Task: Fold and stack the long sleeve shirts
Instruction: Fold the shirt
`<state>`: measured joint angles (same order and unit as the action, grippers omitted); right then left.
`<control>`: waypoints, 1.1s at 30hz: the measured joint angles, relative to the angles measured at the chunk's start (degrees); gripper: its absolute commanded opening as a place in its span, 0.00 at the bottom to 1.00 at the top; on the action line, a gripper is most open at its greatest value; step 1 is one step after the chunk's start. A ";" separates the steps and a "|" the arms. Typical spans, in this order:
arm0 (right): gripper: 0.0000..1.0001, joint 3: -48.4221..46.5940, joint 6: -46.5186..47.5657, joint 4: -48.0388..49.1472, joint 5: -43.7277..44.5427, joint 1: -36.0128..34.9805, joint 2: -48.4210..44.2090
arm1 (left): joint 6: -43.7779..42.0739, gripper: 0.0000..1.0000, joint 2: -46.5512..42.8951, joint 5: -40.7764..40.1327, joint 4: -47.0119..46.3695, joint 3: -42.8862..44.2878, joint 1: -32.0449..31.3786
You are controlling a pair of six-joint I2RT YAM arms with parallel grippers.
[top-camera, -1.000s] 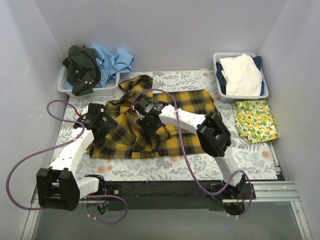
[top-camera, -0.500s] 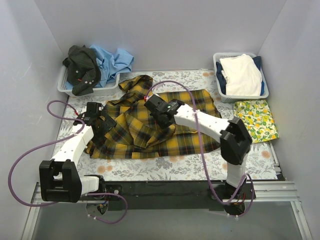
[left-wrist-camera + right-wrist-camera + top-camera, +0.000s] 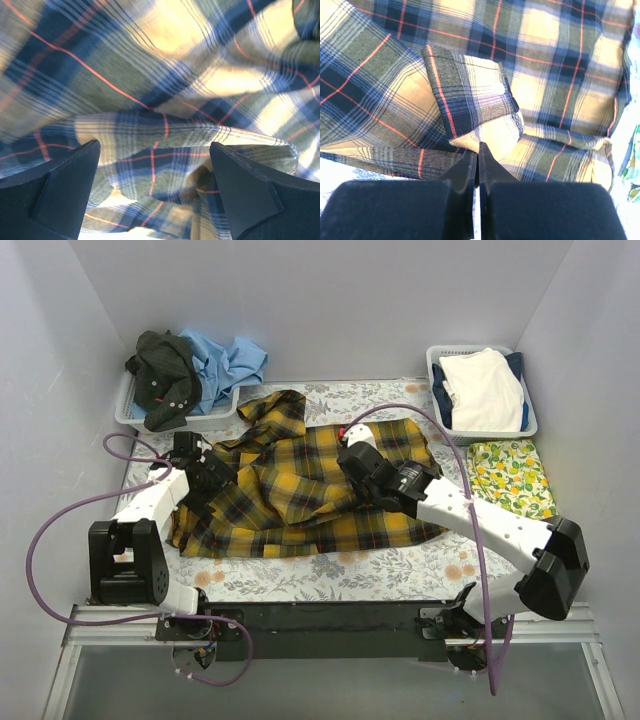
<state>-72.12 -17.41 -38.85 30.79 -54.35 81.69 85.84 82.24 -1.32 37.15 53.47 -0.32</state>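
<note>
My right gripper clamps the cuff of the plaid shirt, my left gripper gapes over its folds, and a laundry basket sits behind.

It looked like a robotics lab cell rather than a home: plain white panels boxed in the table, two arms stood bolted to a metal frame along the bottom edge, purple cables trailing loose.

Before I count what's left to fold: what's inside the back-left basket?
A dark shirt and a light blue shirt are heaped there, spilling over the rim of the basket. Whatever lies beneath them is covered, so I cannot tell if more are there.
</note>
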 measured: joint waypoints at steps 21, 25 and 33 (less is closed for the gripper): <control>0.01 14.40 9.77 28.11 6.86 0.15 -19.10 | 7.96 0.92 -2.40 3.93 -3.48 -1.88 2.71; 0.01 6.58 18.71 37.77 7.02 0.66 -9.86 | 8.52 0.93 -5.14 3.67 -3.28 -1.88 3.63; 0.01 0.42 29.64 55.36 0.26 4.96 2.05 | 9.18 0.93 -5.38 4.13 -2.71 -1.84 4.87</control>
<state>-71.70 12.23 16.51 31.05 -49.39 83.74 95.02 76.86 2.81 34.44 51.64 4.56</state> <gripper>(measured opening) 0.031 0.924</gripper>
